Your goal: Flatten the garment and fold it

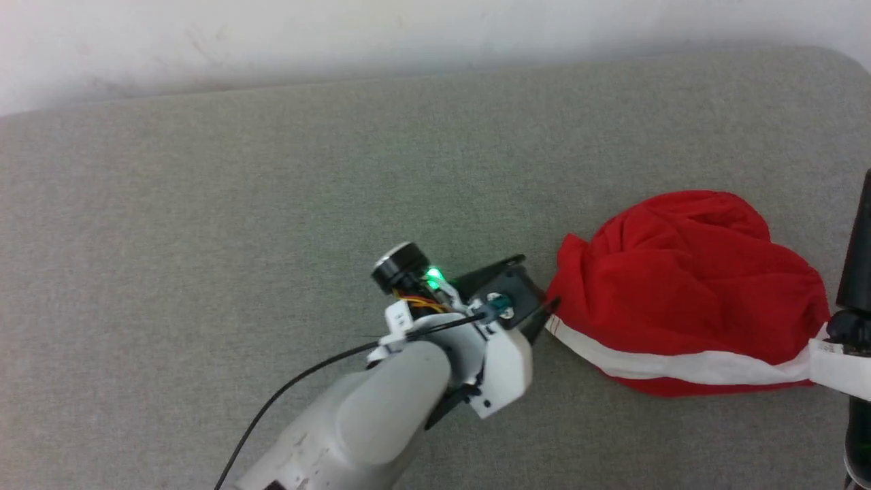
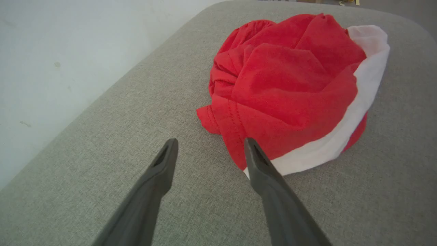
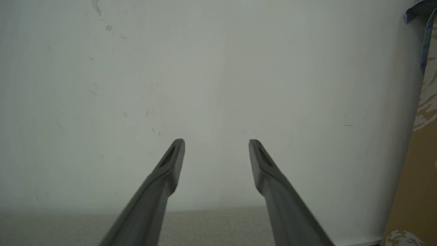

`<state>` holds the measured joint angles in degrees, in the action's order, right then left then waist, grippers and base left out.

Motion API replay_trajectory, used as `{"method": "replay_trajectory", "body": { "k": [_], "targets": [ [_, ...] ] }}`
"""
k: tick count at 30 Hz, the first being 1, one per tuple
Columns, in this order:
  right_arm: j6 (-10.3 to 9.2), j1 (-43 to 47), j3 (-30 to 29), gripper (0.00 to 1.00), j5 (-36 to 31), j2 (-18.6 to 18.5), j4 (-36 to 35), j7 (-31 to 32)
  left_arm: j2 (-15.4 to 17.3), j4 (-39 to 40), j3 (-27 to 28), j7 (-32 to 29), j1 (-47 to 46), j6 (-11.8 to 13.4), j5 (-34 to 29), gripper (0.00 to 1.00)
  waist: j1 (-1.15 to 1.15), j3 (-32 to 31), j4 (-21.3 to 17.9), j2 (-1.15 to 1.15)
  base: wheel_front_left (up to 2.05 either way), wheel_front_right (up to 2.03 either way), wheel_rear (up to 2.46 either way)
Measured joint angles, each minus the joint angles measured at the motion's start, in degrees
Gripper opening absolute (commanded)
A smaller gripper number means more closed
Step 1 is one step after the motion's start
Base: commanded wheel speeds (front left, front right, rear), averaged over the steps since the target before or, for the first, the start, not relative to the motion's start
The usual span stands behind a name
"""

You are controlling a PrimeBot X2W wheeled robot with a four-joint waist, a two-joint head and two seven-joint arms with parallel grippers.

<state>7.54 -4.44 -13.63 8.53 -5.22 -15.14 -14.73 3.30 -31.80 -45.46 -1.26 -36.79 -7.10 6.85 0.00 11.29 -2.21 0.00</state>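
- One garment (image 1: pixel 687 292): bright red soft fabric, bunched into a rounded, creased heap. It lies on the right part of a grey padded surface (image 1: pixel 204 238) in the head view.
- One white band (image 1: pixel 680 364): runs along the heap's near edge and curves up round one side.
- Left gripper (image 2: pixel 208 143): jaws spread apart, nothing between them. It is low over the surface and pointed at the heap's left end. In the left wrist view, the finger (image 2: pixel 254 150) on that view's right overlaps the hem where red meets white. Whether it touches cannot be told. The other finger is over bare surface.
- Right gripper (image 3: pixel 216 141): jaws spread apart and empty, facing a white wall (image 3: pixel 218 68), with a strip of the grey surface below.
- One pale forearm (image 1: pixel 381 408): carries the left gripper, with a black cable (image 1: pixel 292 388) trailing from it.
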Motion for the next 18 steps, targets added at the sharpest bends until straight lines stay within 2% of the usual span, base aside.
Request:
{"method": "replay_trajectory", "body": {
  "k": [6, 10, 14, 18],
  "targets": [
    [0.0, -0.83, 1.14, 1.0, -0.6, 0.41, 0.08, 0.0, 0.22, -0.43, -14.01, -11.69, -8.55, -0.01, 12.54, 1.0, 0.0, 2.95, -1.48, -0.01, 0.0, 0.0, 0.0],
    [0.0, -1.86, 1.33, 1.0, -0.73, 0.89, 0.18, 0.0, 2.41, 0.24, -22.4, -17.79, -13.64, -0.01, 19.44, 1.0, 0.01, 4.71, -2.81, -0.01, 0.0, 0.0, 0.0],
    [0.0, -2.7, 1.87, 1.0, -0.93, 1.3, 0.54, 0.0, 4.81, 0.19, -26.59, -21.7, -17.51, -0.01, 23.61, 1.0, 0.01, 6.35, -4.27, -0.01, 0.0, 0.0, 0.0],
    [0.0, -3.32, 2.24, 1.0, -0.96, 1.6, 0.86, 0.0, 5.32, 1.83, -27.18, -26.27, -18.91, 0.0, 24.74, 1.0, 0.01, 7.88, -5.55, -0.01, 0.0, 0.0, 0.0]
  ]
}}
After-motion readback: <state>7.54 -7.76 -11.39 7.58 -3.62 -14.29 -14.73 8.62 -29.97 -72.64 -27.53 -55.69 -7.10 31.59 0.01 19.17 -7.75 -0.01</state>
